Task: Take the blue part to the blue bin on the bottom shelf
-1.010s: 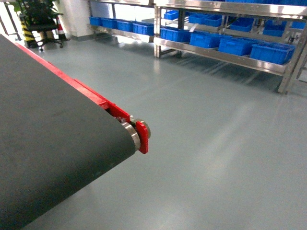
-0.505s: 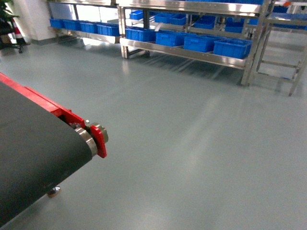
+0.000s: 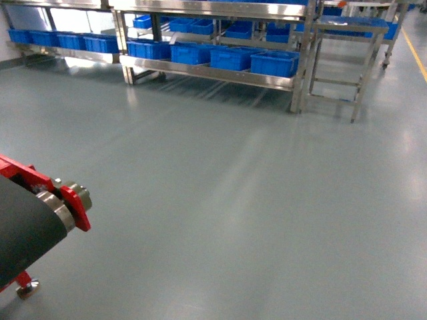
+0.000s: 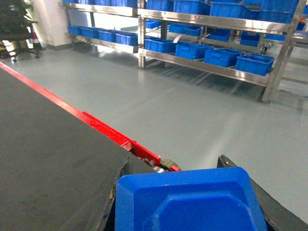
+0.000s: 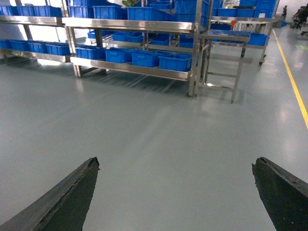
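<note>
In the left wrist view a blue part (image 4: 187,202), a glossy moulded plastic piece, fills the bottom of the frame, and my left gripper (image 4: 174,166) is shut on it with a black finger on each side. My right gripper (image 5: 175,162) is open and holds nothing, with grey floor between its fingers. The bottom shelf (image 3: 207,72) is the steel rack's lowest level, far across the floor. It carries a row of blue bins (image 3: 230,59). The same shelf (image 4: 207,65) also shows in the left wrist view. Neither gripper shows in the head view.
The dark conveyor belt (image 3: 27,227) with red side rail and end roller stands at lower left, under my left gripper in the left wrist view. A steel step frame (image 3: 347,47) stands right of the rack. A second rack (image 3: 60,50) is far left. A yellow floor line (image 3: 415,53) runs at right.
The head view has swung right. The conveyor end slid from the middle to the lower left corner, and the rack with bins moved left toward the top centre.
</note>
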You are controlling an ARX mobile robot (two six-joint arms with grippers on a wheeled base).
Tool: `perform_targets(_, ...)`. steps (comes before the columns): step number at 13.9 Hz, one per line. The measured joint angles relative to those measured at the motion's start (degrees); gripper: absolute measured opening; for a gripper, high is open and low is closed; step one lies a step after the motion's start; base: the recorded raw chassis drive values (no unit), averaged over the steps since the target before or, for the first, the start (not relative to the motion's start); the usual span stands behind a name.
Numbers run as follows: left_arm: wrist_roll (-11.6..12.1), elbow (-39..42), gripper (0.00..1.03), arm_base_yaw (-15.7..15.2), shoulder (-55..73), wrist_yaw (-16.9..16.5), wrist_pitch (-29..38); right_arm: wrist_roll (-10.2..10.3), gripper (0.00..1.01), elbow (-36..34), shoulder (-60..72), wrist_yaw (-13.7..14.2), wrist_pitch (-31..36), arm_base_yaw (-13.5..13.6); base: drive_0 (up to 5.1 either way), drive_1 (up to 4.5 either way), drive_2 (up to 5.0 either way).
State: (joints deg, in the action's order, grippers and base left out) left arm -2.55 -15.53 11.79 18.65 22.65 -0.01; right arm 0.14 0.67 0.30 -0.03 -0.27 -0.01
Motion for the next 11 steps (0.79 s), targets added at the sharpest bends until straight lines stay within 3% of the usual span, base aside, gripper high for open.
perform_targets(11, 0.0, 0.0, 0.44, 0.0, 0.0, 0.0, 0.0, 0.0, 0.98, 0.0, 0.0, 0.0, 0.0, 0.0, -1.6, -1.56, -1.6)
